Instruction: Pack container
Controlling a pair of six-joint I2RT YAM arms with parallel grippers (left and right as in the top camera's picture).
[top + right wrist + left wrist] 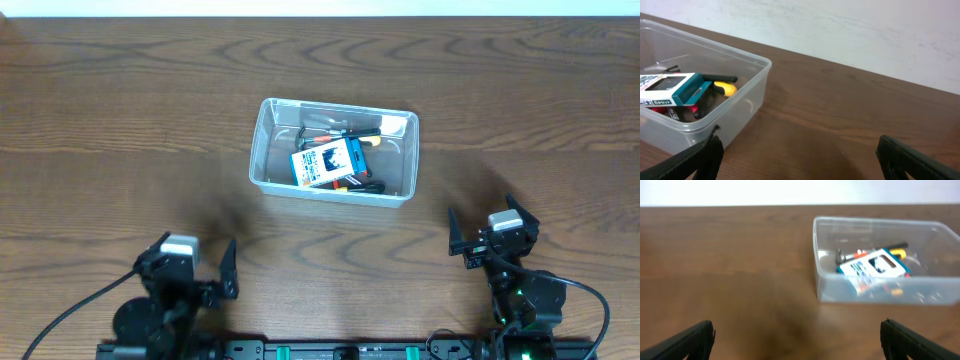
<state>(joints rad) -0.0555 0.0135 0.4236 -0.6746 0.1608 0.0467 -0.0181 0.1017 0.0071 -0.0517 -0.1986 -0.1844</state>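
Note:
The clear plastic container (pixel 268 170) stands at the middle of the table. It holds a blue-and-white box (pixel 326 163) lying on several hand tools with black, red and yellow handles (pixel 345 131). The container also shows in the left wrist view (pixel 826 287) and in the right wrist view (pixel 747 107). My left gripper (pixel 190 270) is open and empty near the front left, well short of the container. My right gripper (pixel 490 235) is open and empty at the front right, to the right of the container.
The wooden table (pixel 120 120) runs out to a white wall at the back (pixel 865 30). The arm bases and black cables (pixel 60 320) sit along the front edge.

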